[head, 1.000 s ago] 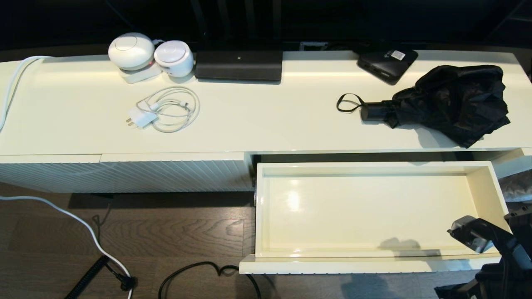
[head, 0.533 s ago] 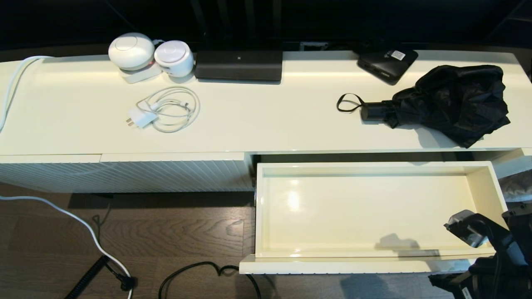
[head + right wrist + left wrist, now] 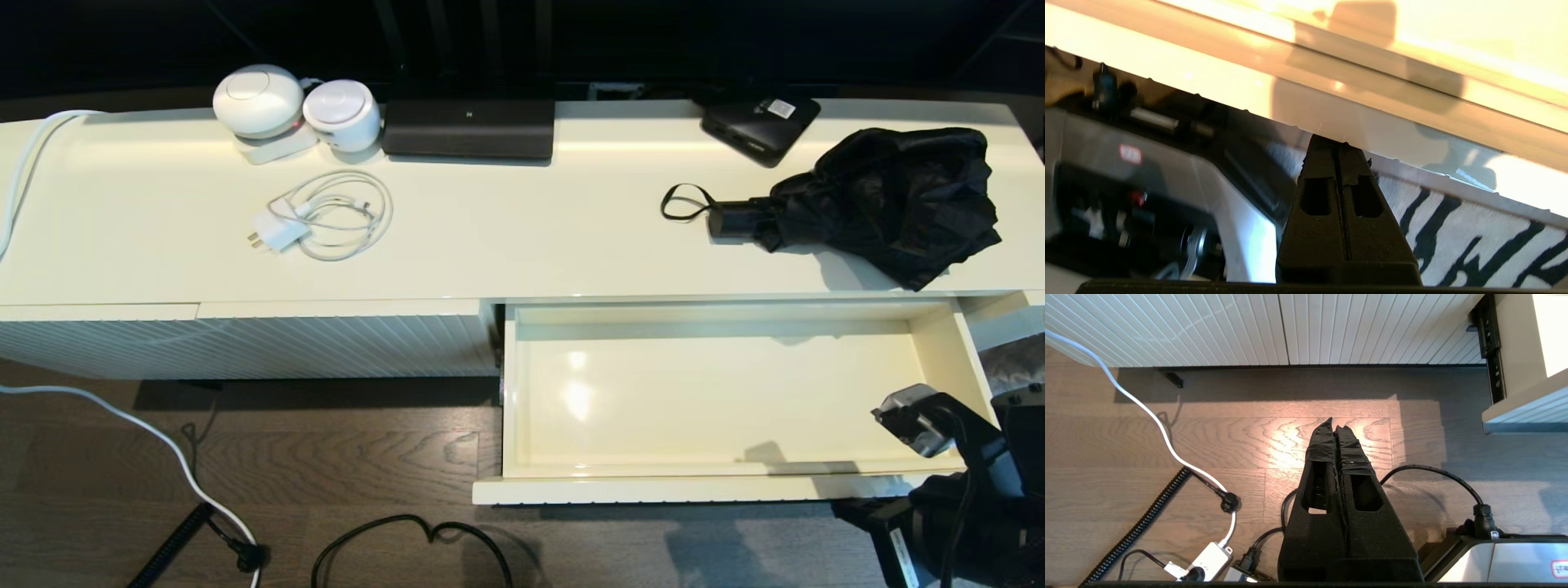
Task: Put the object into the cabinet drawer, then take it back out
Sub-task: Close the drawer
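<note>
Both claws are pinched empty: the right claw (image 3: 1336,143) presses the cabinet drawer (image 3: 947,359) front at five o'clock, seemingly closing it, while the folding umbrella (image 3: 873,200) lies on the bench (image 3: 506,237) at two o'clock.

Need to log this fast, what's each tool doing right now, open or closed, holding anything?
Left tool: closed, empty, parked over the floor.
Right tool: closed, empty, at the drawer front.
</note>
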Controlling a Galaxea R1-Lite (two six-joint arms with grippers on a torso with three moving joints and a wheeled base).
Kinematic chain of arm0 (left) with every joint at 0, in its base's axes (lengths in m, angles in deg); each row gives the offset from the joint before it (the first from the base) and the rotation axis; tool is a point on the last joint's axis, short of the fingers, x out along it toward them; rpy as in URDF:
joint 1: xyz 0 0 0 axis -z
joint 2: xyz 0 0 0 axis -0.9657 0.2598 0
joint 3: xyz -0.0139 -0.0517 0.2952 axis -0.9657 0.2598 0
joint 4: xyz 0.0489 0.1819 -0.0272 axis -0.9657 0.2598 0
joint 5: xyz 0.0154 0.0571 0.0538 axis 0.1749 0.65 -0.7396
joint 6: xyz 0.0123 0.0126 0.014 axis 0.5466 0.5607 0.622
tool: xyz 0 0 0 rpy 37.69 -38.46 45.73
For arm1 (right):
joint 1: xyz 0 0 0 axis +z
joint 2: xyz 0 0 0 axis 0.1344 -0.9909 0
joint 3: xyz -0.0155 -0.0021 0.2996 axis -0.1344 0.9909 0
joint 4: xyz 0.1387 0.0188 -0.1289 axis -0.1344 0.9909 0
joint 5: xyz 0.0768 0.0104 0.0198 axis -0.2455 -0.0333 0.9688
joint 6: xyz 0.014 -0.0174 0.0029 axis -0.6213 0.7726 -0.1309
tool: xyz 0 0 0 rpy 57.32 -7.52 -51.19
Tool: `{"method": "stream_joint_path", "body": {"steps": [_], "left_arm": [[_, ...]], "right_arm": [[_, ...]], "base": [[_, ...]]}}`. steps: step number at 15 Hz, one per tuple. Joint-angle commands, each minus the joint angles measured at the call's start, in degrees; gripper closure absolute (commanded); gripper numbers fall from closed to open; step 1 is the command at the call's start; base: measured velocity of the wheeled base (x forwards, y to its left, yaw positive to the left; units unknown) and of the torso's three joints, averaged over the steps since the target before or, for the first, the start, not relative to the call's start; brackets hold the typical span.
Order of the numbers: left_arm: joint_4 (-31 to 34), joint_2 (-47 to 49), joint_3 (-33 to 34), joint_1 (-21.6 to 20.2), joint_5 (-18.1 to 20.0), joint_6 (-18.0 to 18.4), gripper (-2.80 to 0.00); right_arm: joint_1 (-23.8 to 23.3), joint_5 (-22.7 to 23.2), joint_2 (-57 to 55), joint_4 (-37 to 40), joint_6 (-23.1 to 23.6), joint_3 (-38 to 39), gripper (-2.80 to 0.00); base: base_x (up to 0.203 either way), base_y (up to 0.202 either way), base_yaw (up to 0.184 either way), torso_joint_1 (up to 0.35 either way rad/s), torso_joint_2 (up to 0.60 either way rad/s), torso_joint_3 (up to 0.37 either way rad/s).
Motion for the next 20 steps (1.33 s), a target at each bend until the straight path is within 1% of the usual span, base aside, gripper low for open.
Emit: {"method": "stream_joint_path", "body": {"steps": [1, 4, 11, 14, 18, 20], "left_arm": [[0.0, 0.0, 0.0, 0.0, 0.0, 0.0, 0.0], [0.0, 0.0, 0.0, 0.0, 0.0, 0.0, 0.0], [0.0, 0.0, 0.0, 0.0, 0.0, 0.0, 0.0], [0.0, 0.0, 0.0, 0.0, 0.0, 0.0, 0.0], [0.0, 0.0, 0.0, 0.0, 0.0, 0.0, 0.0], [0.0, 0.0, 0.0, 0.0, 0.0, 0.0, 0.0]], "right_arm": [[0.0, -1.4, -0.1, -2.6, 0.0, -0.1, 0.0], [0.0, -3.3, -0.3, -7.1, 0.0, 0.8, 0.0], [-0.6, -3.5, -1.4, -17.1, -0.4, 3.4, 0.0], [-0.9, -3.5, -2.8, -24.0, -0.5, 6.2, 0.0], [-3.6, -3.4, -6.2, -30.7, -0.6, 7.6, 0.0], [-4.1, -3.4, -7.7, -33.7, -0.7, 7.7, 0.0]], "base": [[0.0, 0.0, 0.0, 0.0, 0.0, 0.0], [0.0, 0.0, 0.0, 0.0, 0.0, 0.0], [0.0, 0.0, 0.0, 0.0, 0.0, 0.0], [0.0, 0.0, 0.0, 0.0, 0.0, 0.0], [0.0, 0.0, 0.0, 0.0, 0.0, 0.0], [0.0, 0.0, 0.0, 0.0, 0.0, 0.0]]}}
